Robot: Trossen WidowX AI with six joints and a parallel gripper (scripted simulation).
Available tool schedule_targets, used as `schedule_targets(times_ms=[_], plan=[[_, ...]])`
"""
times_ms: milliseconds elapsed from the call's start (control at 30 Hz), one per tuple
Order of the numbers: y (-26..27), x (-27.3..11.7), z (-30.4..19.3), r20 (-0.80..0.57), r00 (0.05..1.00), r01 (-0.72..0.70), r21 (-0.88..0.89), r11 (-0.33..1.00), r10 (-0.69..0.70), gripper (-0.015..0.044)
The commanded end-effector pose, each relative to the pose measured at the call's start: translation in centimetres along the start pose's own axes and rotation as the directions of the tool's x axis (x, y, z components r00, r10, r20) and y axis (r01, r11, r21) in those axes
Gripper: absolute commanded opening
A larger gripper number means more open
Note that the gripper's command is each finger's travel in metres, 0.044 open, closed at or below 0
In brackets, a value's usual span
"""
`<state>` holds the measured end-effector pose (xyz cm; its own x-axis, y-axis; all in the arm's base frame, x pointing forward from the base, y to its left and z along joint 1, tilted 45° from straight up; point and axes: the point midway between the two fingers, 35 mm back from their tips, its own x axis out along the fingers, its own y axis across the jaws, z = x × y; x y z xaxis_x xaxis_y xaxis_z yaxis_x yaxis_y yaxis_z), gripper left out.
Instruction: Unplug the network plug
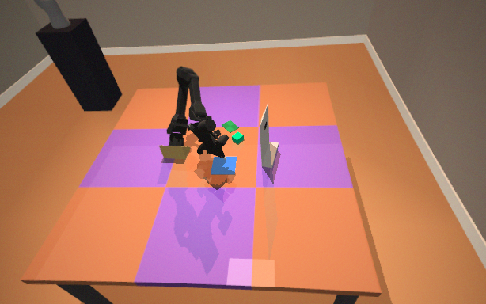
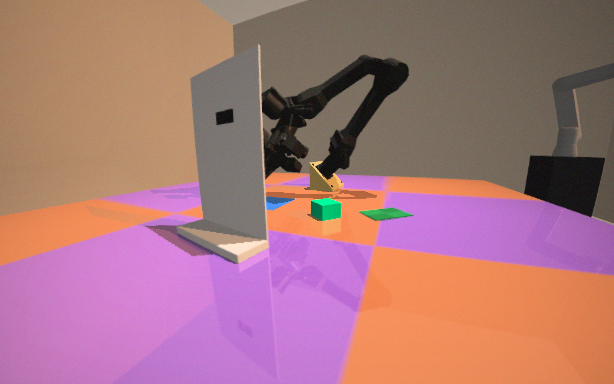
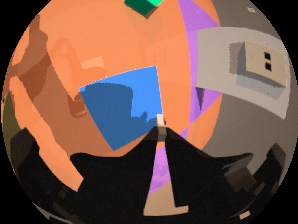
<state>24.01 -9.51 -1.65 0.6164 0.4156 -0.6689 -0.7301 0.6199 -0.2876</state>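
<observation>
The plug (image 3: 160, 163) is out of the socket and pinched in the end effector (image 3: 160, 137), a thin pale sliver showing between the two dark fingers in the wrist view. Its tip hangs right at the near edge of the blue marked square (image 3: 123, 111), which fills the middle of that view. From the top camera, the end effector (image 1: 215, 152) sits low beside the blue square (image 1: 224, 165), at its far left corner, and whether the plug touches the table (image 1: 305, 222) cannot be made out.

Looking outward: the socket (image 2: 224, 116) is a dark empty slot in the grey upright panel (image 2: 228, 150), which stands on its pale base plate well to the right of the square in the top view. The wrist camera catches the panel's block-shaped housing (image 3: 256, 63) off to the right.

A green cube (image 2: 325, 208) and a flat green patch (image 2: 386, 214) lie near each other on the table, just beyond the blue square. The arm (image 2: 361, 95) arches up from its tan base (image 2: 326, 179) and bends down toward the square.
</observation>
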Motion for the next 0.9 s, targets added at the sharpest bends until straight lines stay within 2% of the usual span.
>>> schedule_targets(times_ms=[0, 867], plan=[[0.4, 0.5, 0.0, 0.002, 1.000, -0.001, 0.005, 1.000, 0.001, 0.0000], [2.3, 3.0, 0.2, 0.005, 1.000, 0.000, 0.006, 1.000, 0.000, 0.0000]])
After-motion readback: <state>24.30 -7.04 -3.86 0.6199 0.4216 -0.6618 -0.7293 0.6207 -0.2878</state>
